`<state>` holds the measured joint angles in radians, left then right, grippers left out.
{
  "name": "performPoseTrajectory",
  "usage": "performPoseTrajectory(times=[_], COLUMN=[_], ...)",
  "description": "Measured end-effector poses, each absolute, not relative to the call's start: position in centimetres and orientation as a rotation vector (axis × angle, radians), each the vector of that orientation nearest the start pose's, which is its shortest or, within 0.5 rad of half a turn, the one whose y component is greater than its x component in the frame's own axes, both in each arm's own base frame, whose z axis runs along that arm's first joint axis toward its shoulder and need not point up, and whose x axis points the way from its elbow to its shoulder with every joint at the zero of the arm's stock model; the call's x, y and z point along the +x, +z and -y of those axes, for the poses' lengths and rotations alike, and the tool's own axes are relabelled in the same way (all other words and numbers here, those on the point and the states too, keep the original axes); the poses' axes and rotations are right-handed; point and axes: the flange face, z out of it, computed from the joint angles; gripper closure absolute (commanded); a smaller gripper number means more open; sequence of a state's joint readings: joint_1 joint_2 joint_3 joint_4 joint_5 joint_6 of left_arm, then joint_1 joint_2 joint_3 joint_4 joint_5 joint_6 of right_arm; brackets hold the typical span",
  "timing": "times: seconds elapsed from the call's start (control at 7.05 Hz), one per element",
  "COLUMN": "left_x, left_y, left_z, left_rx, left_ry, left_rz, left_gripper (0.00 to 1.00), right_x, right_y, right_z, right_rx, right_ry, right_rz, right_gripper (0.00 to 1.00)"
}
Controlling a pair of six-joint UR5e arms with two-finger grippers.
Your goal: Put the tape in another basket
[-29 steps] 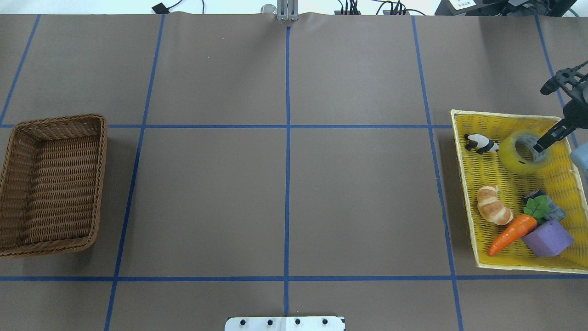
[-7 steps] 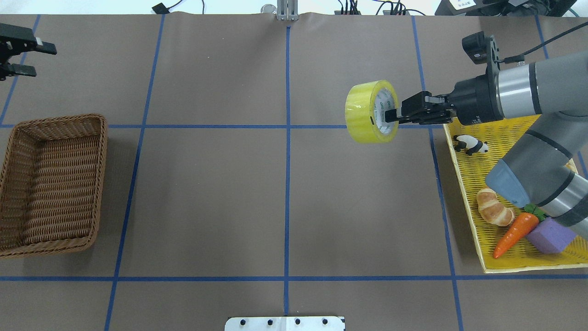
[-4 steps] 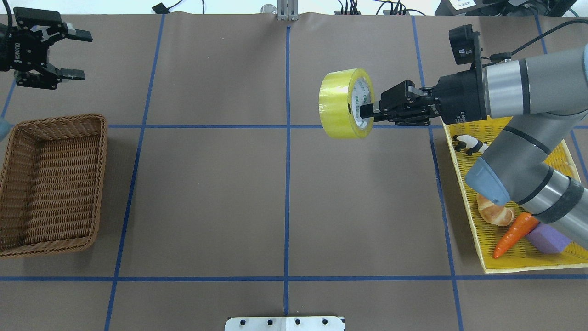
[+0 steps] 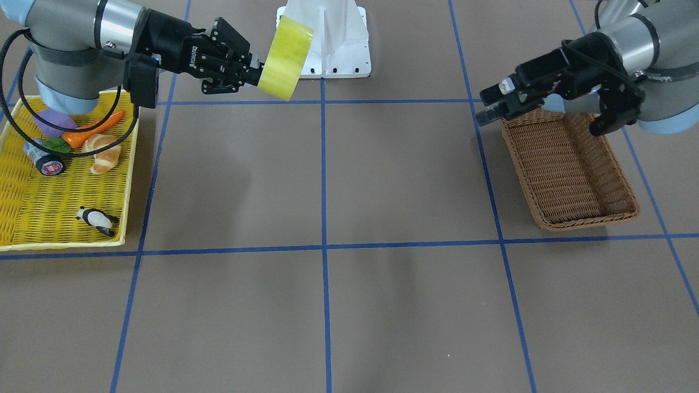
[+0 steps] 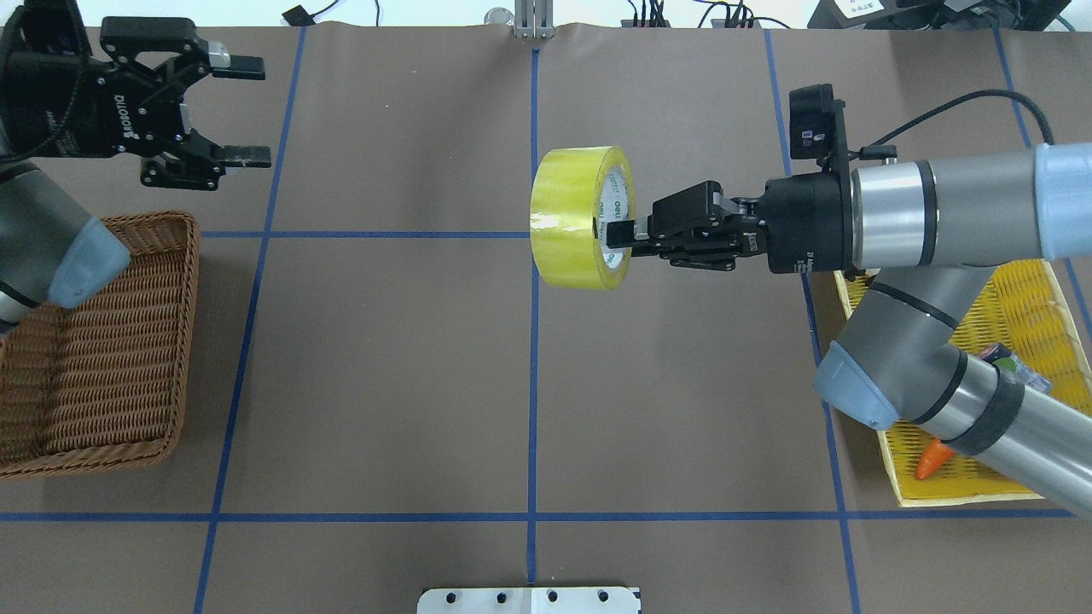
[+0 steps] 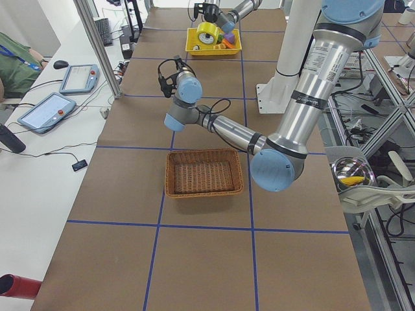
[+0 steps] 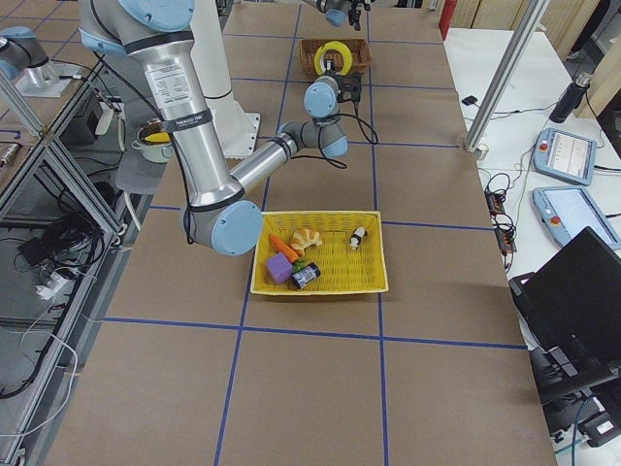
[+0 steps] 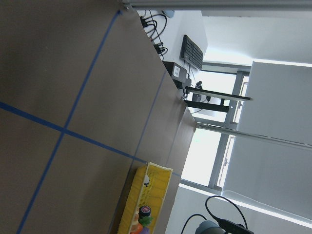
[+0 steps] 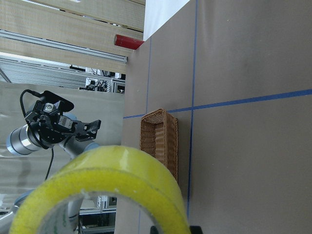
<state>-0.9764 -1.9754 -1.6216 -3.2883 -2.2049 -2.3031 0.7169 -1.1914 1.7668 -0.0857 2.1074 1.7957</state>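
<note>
The yellow-green tape (image 5: 567, 217) hangs in the air over the table's centre line, on edge; it also shows in the front view (image 4: 284, 57) and close up in the right wrist view (image 9: 112, 185). My right gripper (image 5: 616, 234) is shut on the tape's wall, with one finger inside the core. The brown wicker basket (image 5: 111, 358) stands at the table's left end, also in the front view (image 4: 568, 169), and holds nothing. My left gripper (image 5: 256, 109) is open and holds nothing. It hovers beyond the basket's far corner and points toward the tape (image 4: 486, 103).
The yellow mesh tray (image 4: 33, 207) at the right end holds a panda figure (image 4: 97, 218), a croissant (image 4: 104, 154), a carrot (image 4: 93, 131), a purple block (image 4: 49, 123) and a small cylinder (image 4: 46, 162). My right arm's elbow hangs over it. The white base plate (image 4: 336, 49) sits at the near edge.
My right gripper has carried the tape left, from near the tray to the centre line. My left arm has come in further from the left, gripper still open.
</note>
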Motion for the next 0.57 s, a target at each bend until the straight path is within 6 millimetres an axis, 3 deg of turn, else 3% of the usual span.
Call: performPoseTrajectory(times=[0.28, 0.57], left_x=[27.0, 29.6], left_y=[21.0, 18.4], left_z=[45.0, 42.4], left_rx=[-0.114, -0.158], left_ry=[-0.332, -0.312], left_rz=[-2.191, -2.269], left_gripper=[0.03, 0.04], right_x=[-35.0, -36.4], right_y=[21.0, 20.6], right_z=[38.0, 36.5], right_rx=[0.182, 0.167], right_ry=[0.047, 0.036], right_rz=[2.076, 2.124], right_gripper=[1.0, 1.0])
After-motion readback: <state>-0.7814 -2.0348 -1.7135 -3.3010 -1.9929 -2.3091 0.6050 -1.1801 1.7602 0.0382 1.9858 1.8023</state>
